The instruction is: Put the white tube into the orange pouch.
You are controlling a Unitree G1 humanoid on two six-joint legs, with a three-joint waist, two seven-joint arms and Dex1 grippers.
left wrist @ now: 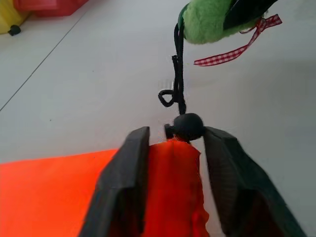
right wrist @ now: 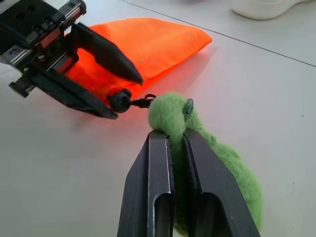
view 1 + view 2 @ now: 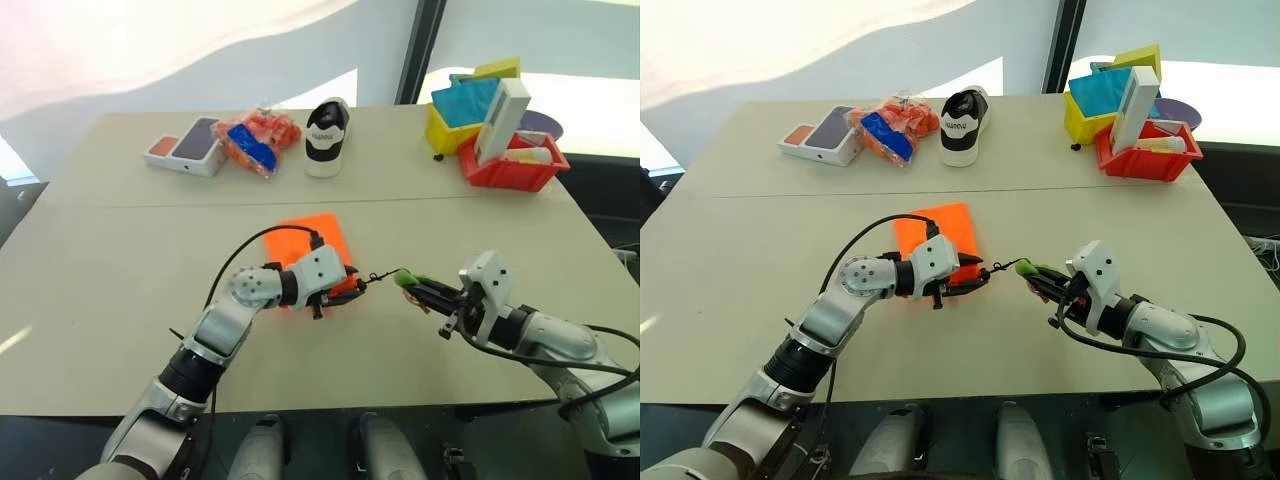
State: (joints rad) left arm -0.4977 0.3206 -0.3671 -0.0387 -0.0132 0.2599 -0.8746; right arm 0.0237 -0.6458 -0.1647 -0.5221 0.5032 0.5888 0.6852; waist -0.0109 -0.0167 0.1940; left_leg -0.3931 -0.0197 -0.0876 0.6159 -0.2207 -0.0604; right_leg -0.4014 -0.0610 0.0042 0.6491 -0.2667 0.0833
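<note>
Left wrist view: left claw [image 1: 173,163] is open around the pouch [image 1: 64,192] mouth. Right claw [image 2: 177,143] clamps the green plush charm [image 2: 170,116] beside the pouch, likely to pull it open.

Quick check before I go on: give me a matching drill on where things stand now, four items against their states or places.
1. left gripper
2. right gripper
3. orange pouch
4. sneaker

A. far side of the table, beside the snack packet
B. clamped on the green charm
C. flat at table centre
D. straddling the pouch's gathered neck

Pairs: 1-D, 2-B, 3-C, 4-A
</note>
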